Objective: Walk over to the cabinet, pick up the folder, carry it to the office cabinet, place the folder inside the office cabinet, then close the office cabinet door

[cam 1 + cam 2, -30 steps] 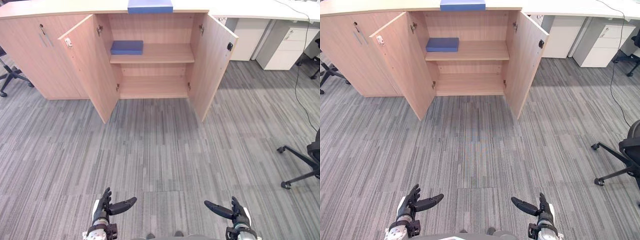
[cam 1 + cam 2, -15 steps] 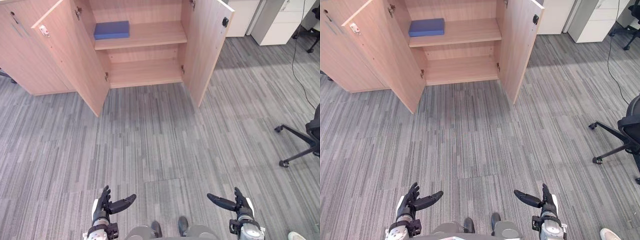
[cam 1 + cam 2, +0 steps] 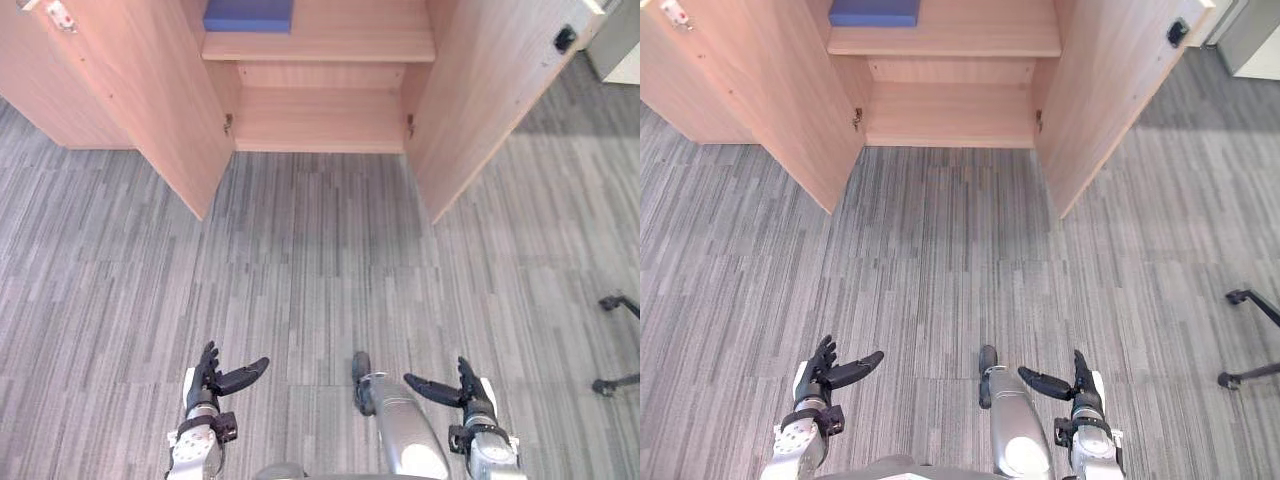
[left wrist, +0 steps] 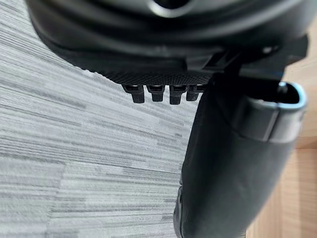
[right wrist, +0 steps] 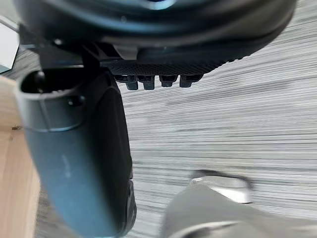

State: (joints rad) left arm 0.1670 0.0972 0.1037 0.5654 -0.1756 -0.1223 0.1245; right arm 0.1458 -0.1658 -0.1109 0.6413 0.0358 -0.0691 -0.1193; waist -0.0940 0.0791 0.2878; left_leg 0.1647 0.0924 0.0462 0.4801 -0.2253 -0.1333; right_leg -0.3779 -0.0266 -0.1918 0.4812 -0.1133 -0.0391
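A blue folder lies flat at the left end of the middle shelf inside the light wooden cabinet, whose two doors stand wide open. My left hand hangs low over the carpet at the near edge, fingers straight and thumb out, holding nothing. At the same height my right hand is spread just as empty. Both hands are far from the cabinet. The wrist views look along each hand, the left hand and the right hand, at grey carpet.
The left cabinet door and the right door jut out towards me on either side of the opening. Black chair legs on castors stand on the striped grey carpet at the right. A pale unit corner shows at the far right.
The camera has moved closer to the cabinet, which now sits higher and larger in view; its top and the folder on it have passed out of view. Both hands stay spread and low.
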